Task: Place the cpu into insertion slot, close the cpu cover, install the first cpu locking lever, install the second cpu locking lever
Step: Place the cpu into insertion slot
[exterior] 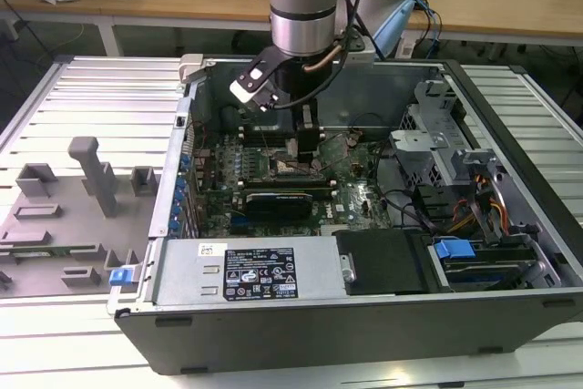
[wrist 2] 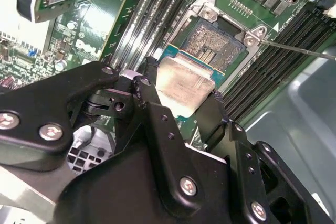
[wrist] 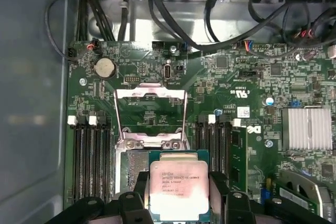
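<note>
End effector (wrist 2: pixel 180 95) pinches the cpu (wrist: pixel 179 190) by its edges over the insertion slot (wrist 2: pixel 215 45), seemingly not yet seated; the cpu cover (wrist: pixel 150 93) stands open to admit it.

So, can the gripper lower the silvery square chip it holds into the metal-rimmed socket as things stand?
Probably yes: the gripper holds the chip close above the socket, and the thin silvery cover frame is swung open, clear of it.

cpu (wrist 2: pixel 184 85) between the jaws, partly over the insertion slot (wrist 2: pixel 218 45), cpu cover (wrist: pixel 150 93) open beside it
</note>
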Robot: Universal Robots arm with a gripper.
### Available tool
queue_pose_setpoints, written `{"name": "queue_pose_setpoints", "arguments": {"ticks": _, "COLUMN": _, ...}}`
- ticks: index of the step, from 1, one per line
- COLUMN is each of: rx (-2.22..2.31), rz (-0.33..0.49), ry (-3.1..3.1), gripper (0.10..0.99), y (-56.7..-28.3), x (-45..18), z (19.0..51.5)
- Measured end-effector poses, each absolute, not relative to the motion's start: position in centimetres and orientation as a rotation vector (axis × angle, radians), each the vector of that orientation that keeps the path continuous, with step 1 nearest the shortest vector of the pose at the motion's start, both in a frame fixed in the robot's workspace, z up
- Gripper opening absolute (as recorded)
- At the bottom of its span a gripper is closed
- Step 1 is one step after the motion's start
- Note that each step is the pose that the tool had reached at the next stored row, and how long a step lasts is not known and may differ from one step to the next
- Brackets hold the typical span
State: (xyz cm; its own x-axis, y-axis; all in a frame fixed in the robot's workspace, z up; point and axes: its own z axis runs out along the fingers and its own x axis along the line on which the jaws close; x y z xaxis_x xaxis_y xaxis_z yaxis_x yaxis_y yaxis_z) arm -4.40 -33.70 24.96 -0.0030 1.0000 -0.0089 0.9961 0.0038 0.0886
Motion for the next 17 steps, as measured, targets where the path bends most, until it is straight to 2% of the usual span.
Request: {"name": "queue_pose_setpoints", "arguments": {"ticks": 17, "rx": 2.188, "rz": 0.116, "ry": 2.180, "gripper": 0.541, "y": -33.2, "x": -4.9, "z": 22.8}}
